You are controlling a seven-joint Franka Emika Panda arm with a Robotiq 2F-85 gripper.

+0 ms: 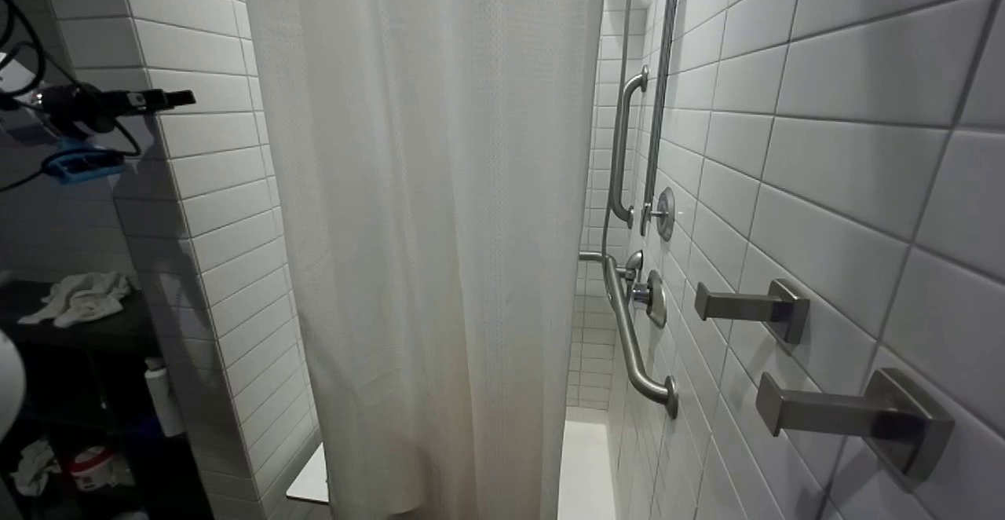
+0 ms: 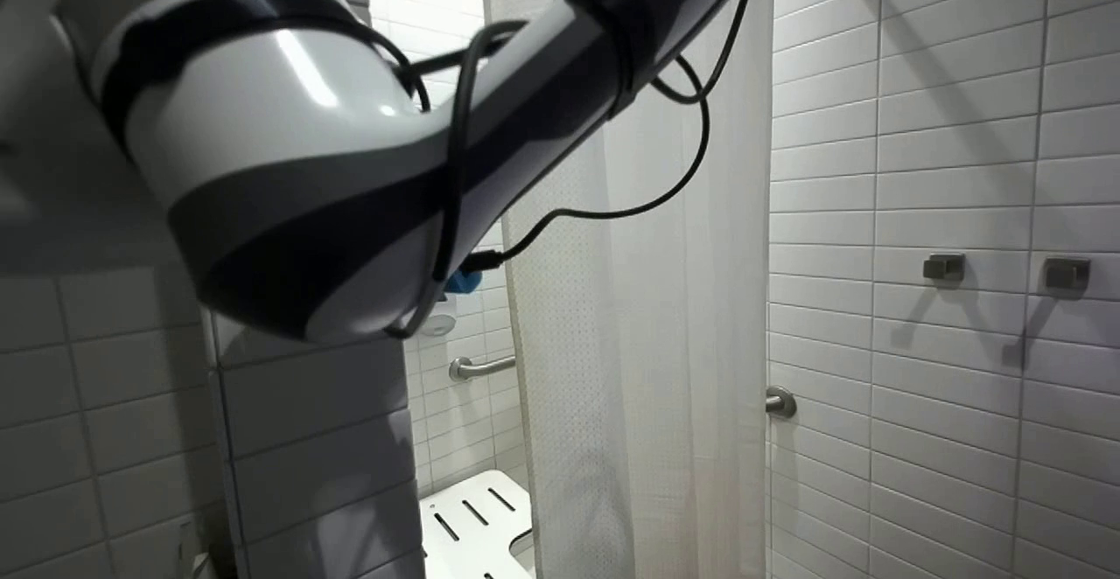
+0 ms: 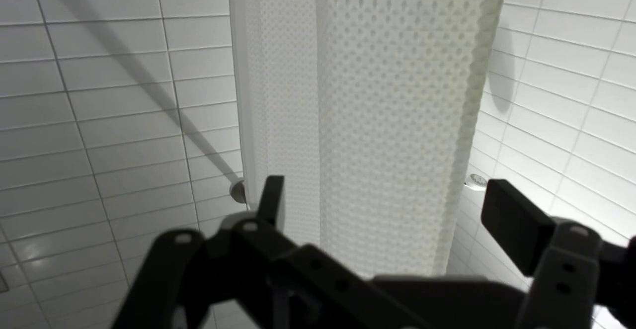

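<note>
From here, the jaws gape toward the shower curtain (image 3: 387, 120); a red-and-white tub (image 1: 93, 470), contents hidden, sits below the tabletop's (image 1: 132, 330) near edge.

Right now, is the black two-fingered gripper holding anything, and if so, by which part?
Nothing is held. The gripper is open in the wrist view, jaws wide apart, and the off-white, dimple-textured shower curtain shows between them, unpinched.

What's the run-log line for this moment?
gripper: open, empty | curtain: hanging ahead of gripper, apart from it | seat: partly hidden by curtain
</note>
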